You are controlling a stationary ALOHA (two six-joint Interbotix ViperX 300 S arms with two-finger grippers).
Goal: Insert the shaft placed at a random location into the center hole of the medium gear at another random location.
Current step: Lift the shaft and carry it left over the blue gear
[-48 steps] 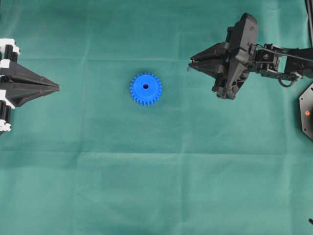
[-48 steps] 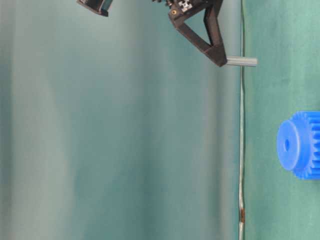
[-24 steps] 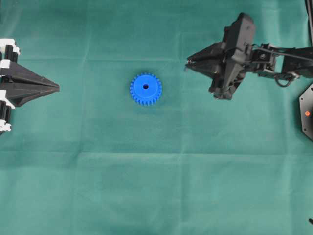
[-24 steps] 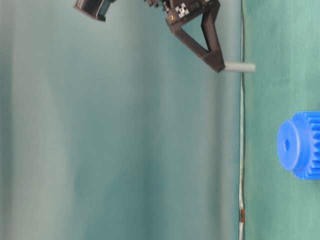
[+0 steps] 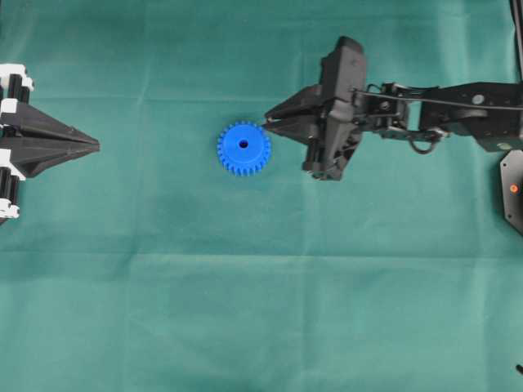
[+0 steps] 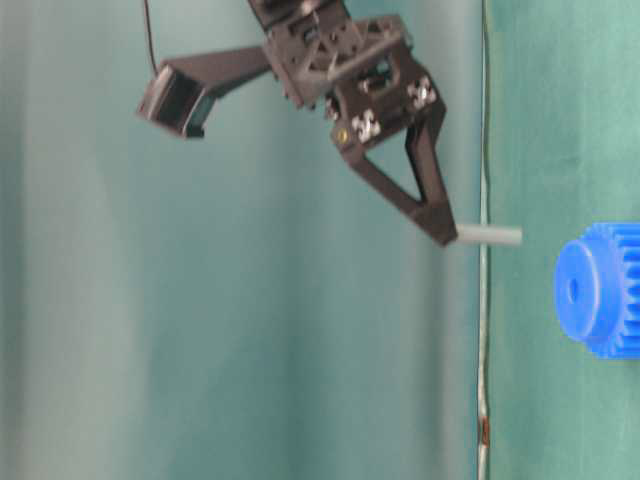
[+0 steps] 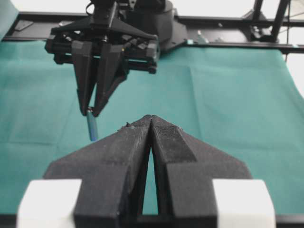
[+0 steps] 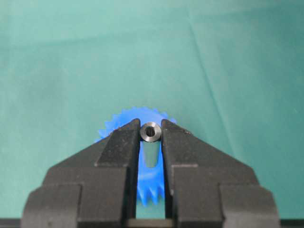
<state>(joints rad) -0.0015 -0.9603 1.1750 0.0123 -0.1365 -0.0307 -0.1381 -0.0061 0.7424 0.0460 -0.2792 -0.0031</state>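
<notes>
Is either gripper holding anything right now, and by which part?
The right gripper pinches the shaft by its upper end; the rest hangs below the fingertips. The left gripper is shut, holding nothing.

From above, the medium gear [image 5: 243,149] lay flat on the green cloth [image 5: 245,310] covering the counter, its center hole [image 5: 243,144] showing as a small dark dot. The right end effector [image 5: 268,125] reached in from the right, its narrowed fingertips just beside the gear's upper right teeth, with the black arm [image 5: 441,106] stretching back to the right edge. The left end effector [image 5: 94,146] sat well apart at the left edge, its fingers pressed together to a point aimed toward the gear.
</notes>
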